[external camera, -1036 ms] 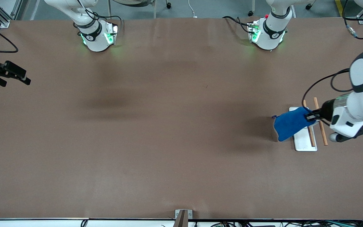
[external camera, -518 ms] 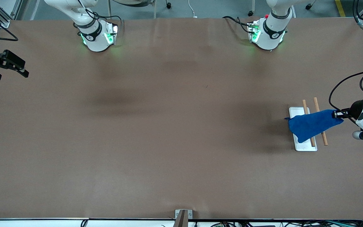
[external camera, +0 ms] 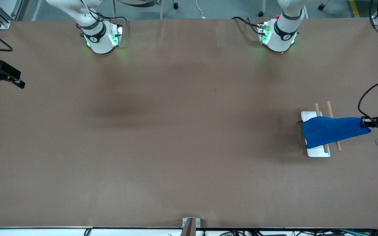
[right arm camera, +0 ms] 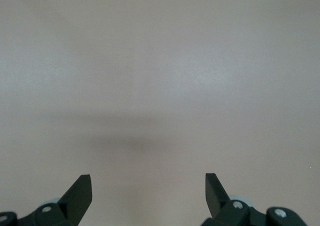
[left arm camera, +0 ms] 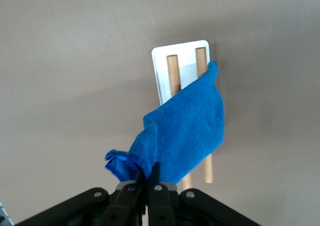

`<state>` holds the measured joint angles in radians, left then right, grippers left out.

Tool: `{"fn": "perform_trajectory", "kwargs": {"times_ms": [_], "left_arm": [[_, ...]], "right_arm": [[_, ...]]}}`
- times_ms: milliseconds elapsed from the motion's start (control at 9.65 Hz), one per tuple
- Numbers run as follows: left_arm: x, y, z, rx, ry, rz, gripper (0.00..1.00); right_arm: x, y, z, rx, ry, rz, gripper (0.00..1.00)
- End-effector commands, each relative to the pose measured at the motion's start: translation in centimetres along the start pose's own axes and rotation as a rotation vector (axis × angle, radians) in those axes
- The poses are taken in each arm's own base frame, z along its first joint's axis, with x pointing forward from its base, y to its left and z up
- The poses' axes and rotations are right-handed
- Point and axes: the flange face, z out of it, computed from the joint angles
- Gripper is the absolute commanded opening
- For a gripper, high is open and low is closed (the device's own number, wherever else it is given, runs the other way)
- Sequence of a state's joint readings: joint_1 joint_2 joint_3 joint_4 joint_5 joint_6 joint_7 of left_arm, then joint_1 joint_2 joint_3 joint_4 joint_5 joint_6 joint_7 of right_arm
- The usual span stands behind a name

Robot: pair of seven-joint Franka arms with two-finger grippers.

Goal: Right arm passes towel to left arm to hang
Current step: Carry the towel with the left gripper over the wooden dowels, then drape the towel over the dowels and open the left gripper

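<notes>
The bright blue towel [external camera: 330, 131] lies draped across two wooden rods [external camera: 330, 108] that stand over a white tray [external camera: 317, 151], near the left arm's end of the table. My left gripper [external camera: 366, 123] is shut on one bunched end of the towel and holds it out past the rods. In the left wrist view the towel [left arm camera: 185, 131] hangs from my left gripper [left arm camera: 148, 173] over the rods [left arm camera: 172, 73]. My right gripper [external camera: 5, 84] is open and empty over the right arm's end of the table; it also shows in the right wrist view [right arm camera: 148, 186].
The brown table top [external camera: 182, 131] is bare apart from the tray and rods. The two arm bases [external camera: 102, 39] stand along the edge farthest from the front camera. A small metal bracket [external camera: 190, 224] sits at the nearest edge.
My left gripper has moved toward the left arm's end of the table, pulling the towel out across the rods. My right gripper has shifted slightly outward at its end.
</notes>
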<state>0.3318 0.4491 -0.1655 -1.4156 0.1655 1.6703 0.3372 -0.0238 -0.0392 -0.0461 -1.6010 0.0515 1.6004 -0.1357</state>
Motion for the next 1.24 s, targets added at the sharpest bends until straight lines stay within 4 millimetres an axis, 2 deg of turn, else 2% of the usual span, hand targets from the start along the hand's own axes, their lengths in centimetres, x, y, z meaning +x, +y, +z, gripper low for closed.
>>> {"fn": "perform_trajectory", "kwargs": {"times_ms": [0,311,518,622,725,829,1036,1140], "left_arm": [[0.9,-2.4,2.7,-0.002,-0.015,0.072,0.01],[0.5,-5.7,4.0,0.018,0.015,0.130,0.01],[0.6,-6.1,4.8,0.013,0.012,0.129,0.02],[0.8,-6.6,5.5,0.012,0.021,0.124,0.05],[1.1,-6.6,5.8,0.015,0.028,0.125,0.13],[1.1,-6.6,5.8,0.015,0.030,0.119,0.26],[0.9,-6.8,4.9,0.020,0.046,0.122,1.00],[1.0,-6.4,4.5,0.023,0.052,0.128,1.00]], "right_arm": [[0.3,0.4,0.3,-0.018,-0.019,0.021,1.00],[0.5,0.7,1.2,-0.015,-0.050,0.026,1.00],[0.4,1.2,1.1,-0.015,-0.045,0.037,1.00],[0.4,1.5,1.0,-0.018,-0.040,0.041,1.00],[0.4,1.6,1.0,-0.016,-0.040,0.043,1.00],[0.5,1.5,1.0,-0.016,-0.040,0.041,1.00],[0.4,1.6,1.1,-0.017,-0.048,0.043,1.00],[0.4,1.6,1.1,-0.015,-0.047,0.043,1.00]]}}
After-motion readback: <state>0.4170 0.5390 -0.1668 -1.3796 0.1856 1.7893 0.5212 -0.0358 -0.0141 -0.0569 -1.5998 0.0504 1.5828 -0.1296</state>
